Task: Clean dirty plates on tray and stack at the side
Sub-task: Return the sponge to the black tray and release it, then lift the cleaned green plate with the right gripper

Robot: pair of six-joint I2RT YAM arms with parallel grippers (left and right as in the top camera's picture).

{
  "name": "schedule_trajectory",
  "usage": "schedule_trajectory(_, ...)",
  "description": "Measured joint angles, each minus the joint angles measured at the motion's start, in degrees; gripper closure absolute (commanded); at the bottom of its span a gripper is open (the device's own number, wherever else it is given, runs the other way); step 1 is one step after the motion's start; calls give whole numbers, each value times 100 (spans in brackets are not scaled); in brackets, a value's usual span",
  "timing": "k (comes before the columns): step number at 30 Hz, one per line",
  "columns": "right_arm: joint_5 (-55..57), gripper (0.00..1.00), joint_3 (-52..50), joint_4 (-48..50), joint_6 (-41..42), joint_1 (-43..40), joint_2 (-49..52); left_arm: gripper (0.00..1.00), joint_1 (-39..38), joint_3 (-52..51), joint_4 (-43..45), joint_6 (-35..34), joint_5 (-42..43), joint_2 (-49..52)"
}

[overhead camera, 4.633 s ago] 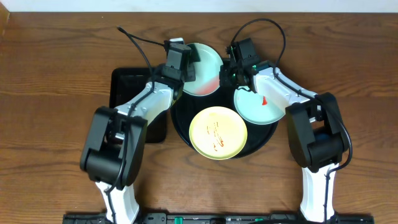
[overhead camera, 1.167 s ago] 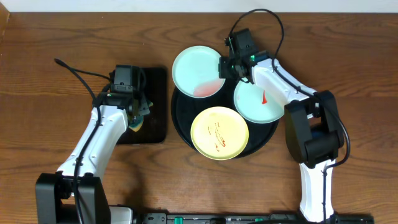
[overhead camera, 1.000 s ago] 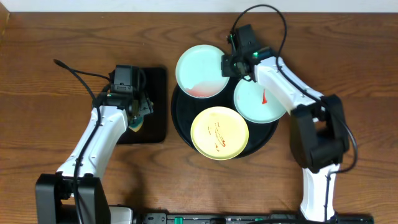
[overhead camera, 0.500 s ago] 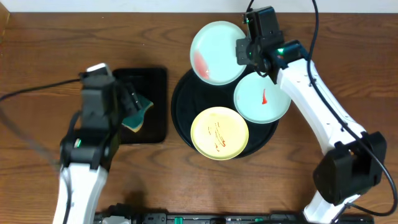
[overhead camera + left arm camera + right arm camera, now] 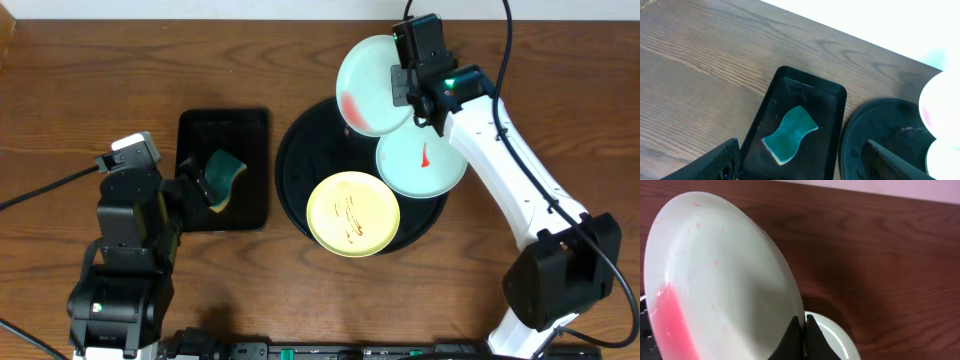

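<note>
Right gripper (image 5: 801,330): clamped on rim of tilted mint plate (image 5: 368,70). Likely light, stiff, slick; best held at rim.

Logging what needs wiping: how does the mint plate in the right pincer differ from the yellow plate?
The mint plate is held tilted by the right pincer; the yellow plate lies flat on the tray. Mint carries a broad pink-red smear; yellow has thin dark-red squiggles. Both are round and shallow.
</note>
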Motion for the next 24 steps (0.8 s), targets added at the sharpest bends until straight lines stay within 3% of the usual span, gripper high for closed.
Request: schedule_trajectory(24,-15,99,0,216,-52,293,297,22,0,0,-20,39,-7,-2)
